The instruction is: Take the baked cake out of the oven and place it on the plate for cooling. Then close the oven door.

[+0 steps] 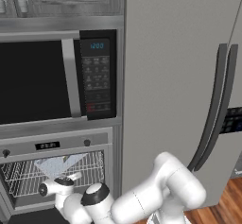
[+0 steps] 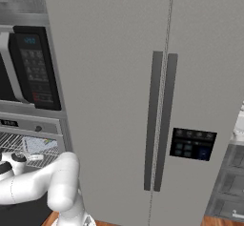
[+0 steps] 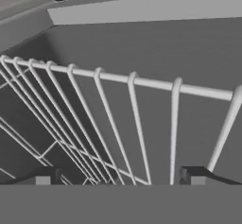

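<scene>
The oven [image 1: 56, 145] stands with its mouth uncovered at the lower left, wire racks [image 1: 28, 176] showing inside. A pale bluish-white tray, apparently with the cake [image 1: 59, 164] on it, lies on the upper rack and appears again in the right base view. The oven door [image 1: 28, 217] hangs down as a dark panel below the mouth. My gripper [image 3: 118, 178] is open at the oven mouth, its fingertips [image 3: 42, 176] wide apart with only a wire rack [image 3: 118, 81] ahead and nothing between them. The plate is out of view.
A black-windowed microwave with a keypad [image 1: 97, 76] sits directly above the oven. A tall grey refrigerator [image 1: 179, 76] with dark bar handles [image 2: 159, 120] fills the right side. Wood floor [image 1: 227, 204] shows at the lower right.
</scene>
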Robot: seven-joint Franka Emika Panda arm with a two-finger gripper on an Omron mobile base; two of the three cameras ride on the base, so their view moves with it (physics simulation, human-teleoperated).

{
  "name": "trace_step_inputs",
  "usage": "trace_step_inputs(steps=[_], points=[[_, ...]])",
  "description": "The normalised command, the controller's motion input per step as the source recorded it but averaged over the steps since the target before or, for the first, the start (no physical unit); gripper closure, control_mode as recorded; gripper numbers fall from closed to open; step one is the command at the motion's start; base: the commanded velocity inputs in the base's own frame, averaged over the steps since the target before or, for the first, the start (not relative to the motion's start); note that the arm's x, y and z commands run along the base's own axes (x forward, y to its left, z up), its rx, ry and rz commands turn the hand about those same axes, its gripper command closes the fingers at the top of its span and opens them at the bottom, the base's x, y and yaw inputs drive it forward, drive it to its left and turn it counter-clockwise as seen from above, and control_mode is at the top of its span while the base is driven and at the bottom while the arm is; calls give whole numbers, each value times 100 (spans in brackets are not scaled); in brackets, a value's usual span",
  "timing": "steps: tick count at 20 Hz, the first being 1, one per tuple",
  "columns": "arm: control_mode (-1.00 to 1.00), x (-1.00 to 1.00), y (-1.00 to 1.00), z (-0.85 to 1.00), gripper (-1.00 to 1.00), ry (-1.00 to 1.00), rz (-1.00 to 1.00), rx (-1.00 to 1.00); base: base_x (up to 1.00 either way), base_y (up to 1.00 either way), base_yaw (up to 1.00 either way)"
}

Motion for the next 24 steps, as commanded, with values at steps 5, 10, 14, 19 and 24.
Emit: trace_step_inputs(steps=[5,10,14,19,24], points=[[-100,-56,24,-94,-100,3,0,-33,0,0,0],[-100,-60,24,-94,-100,1,0,-33,0,0,0],[-100,-65,24,-94,-100,2,0,-33,0,0,0],[-100,-67,24,-93,-100,3,0,-33,0,0,0],[-100,-72,25,-92,-100,2,0,-33,0,0,0]])
